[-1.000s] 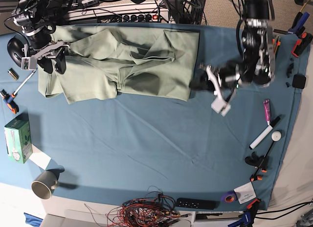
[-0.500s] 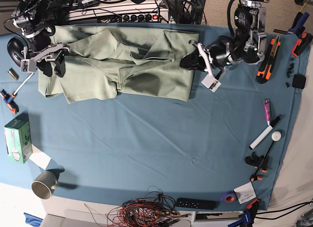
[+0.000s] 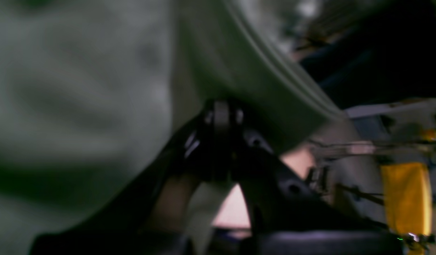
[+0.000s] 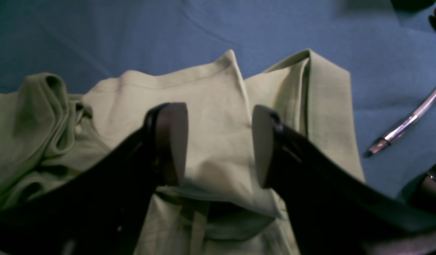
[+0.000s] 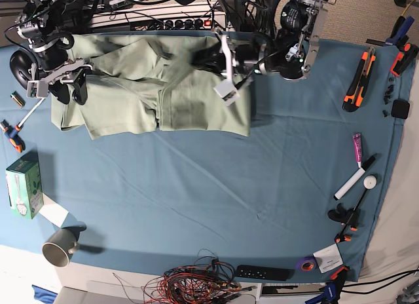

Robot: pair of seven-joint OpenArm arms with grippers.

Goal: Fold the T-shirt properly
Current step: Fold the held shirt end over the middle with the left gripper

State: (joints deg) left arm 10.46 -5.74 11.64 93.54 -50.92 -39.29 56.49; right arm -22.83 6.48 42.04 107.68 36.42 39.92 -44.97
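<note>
Base view, one T-shirt [image 5: 131,94] (pale green), two arms over it

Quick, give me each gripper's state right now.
Left gripper: closed, over the T-shirt; whether it pinches the fabric cannot be told.
Right gripper: open, empty, well above the shirt.

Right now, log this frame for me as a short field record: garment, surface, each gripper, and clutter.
garment: T-shirt, pale green, partly folded, lying at the far side of the table
surface: teal tablecloth
left gripper: shut, over the shirt's far right part; whether it pinches fabric is too blurred to tell
right gripper: open, fingers apart above the shirt's left edge, holding nothing
clutter: green box and grey mug at near left; orange-handled cutter at far right
</note>
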